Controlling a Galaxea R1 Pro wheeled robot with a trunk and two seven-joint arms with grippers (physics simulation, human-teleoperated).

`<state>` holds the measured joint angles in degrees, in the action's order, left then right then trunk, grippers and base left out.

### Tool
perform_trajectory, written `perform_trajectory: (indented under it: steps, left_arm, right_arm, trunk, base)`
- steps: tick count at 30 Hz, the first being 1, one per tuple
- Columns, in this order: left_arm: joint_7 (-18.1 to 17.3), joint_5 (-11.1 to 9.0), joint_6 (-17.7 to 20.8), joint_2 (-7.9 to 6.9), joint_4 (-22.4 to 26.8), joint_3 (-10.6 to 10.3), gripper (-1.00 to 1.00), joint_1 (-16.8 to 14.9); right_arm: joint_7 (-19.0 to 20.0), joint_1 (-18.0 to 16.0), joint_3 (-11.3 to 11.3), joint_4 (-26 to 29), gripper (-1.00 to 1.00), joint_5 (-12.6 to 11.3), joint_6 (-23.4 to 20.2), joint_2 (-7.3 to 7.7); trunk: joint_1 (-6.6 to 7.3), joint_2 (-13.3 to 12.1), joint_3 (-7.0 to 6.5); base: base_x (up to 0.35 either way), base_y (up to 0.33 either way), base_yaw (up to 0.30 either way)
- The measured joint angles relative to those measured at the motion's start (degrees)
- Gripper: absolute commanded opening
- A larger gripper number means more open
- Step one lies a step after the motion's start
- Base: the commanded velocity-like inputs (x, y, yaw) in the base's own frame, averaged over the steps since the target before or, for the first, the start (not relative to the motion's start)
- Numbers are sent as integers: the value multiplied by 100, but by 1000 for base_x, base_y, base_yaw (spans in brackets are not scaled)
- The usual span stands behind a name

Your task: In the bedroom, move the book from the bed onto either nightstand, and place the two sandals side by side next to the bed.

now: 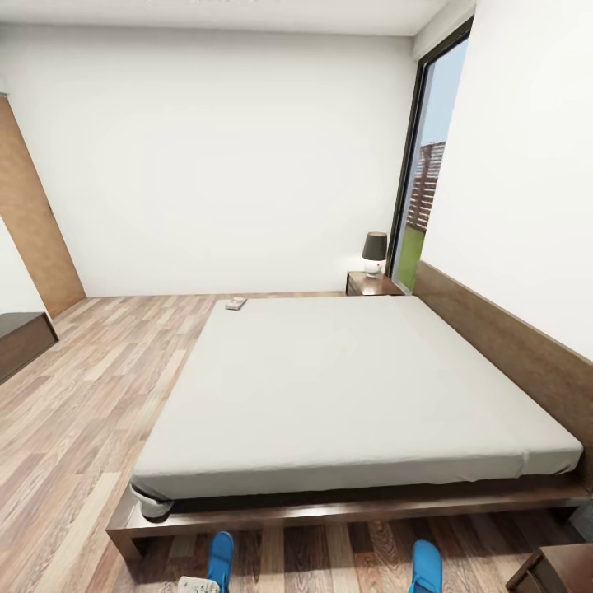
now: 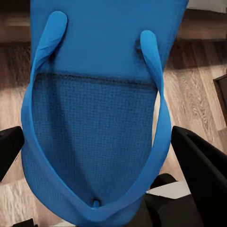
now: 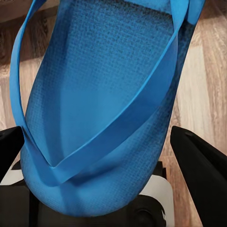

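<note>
Two bright-blue sandals show at the bottom of the head view, one [image 1: 220, 560] on the left and one [image 1: 426, 567] on the right, both in front of the bed's near edge [image 1: 329, 511]. My left gripper [image 2: 101, 156] is shut on the left sandal [image 2: 94, 118], with a black finger [image 2: 203, 175] on either side of the sole. My right gripper [image 3: 104, 156] is shut on the other sandal [image 3: 104, 104] in the same way. The book [image 1: 236, 303] lies on the far left corner of the grey mattress. A dark nightstand [image 1: 372, 284] stands at the bed's far side by the headboard.
A lamp [image 1: 375, 251] with a dark shade stands on the far nightstand, beside a tall window [image 1: 424, 181]. Another dark cabinet corner [image 1: 553, 572] sits at the bottom right. A low dark piece of furniture [image 1: 23, 338] and a wooden door [image 1: 33, 214] are on the left. Wood-plank floor [image 1: 99, 371] stretches left of the bed.
</note>
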<state>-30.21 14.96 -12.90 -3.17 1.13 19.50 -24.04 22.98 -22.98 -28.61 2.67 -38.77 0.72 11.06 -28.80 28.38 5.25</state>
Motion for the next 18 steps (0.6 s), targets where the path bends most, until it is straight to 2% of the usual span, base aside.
perform_trajectory:
  steps: [2,5,6,7,8,9,11,12,14,18]
  left_arm:
    - [4,-168,7,-100,8,90,-100,0]
    - [-8,-584,42,-244,54,192,-100,-2]
    - [-5,-795,117,-315,134,235,-100,-9]
    - [-8,-846,176,-345,165,192,-100,-11]
    - [-4,-992,541,-417,292,226,-100,-33]
    - [-3,-1046,929,-451,425,211,-100,-49]
    - [31,-1111,1737,-484,884,198,-100,-76]
    - [75,-1137,2314,-489,1319,193,-100,-85]
    - [180,-1134,3023,-503,1821,175,-100,-88]
    - [217,-1126,3266,-520,2023,158,-100,-88]
  right_arm:
    - [8,0,-1,0,-100,-9,0,0]
    - [17,0,0,5,-100,-15,0,4]
    - [21,0,0,7,-100,-15,0,6]
    - [22,0,0,7,-100,-16,0,7]
    - [29,0,0,8,-100,-16,0,12]
    - [34,0,3,8,-100,-20,0,25]
    - [42,0,1,8,-100,-23,-1,43]
    - [47,0,0,8,-100,-24,-3,52]
    - [51,0,0,8,-100,-24,-9,59]
    - [52,0,0,8,-100,-24,-15,61]
  trunk:
    - [0,0,0]
    - [0,0,0]
    - [0,0,0]
    - [0,0,0]
    - [0,0,0]
    - [0,0,0]
    - [0,0,-1]
    - [0,0,-1]
    - [0,0,-1]
    - [0,0,0]
  base:
    - [0,0,0]
    - [0,0,0]
    - [0,0,0]
    - [0,0,0]
    - [0,0,0]
    - [0,0,0]
    - [0,0,0]
    - [0,0,0]
    - [0,0,0]
    - [0,0,0]
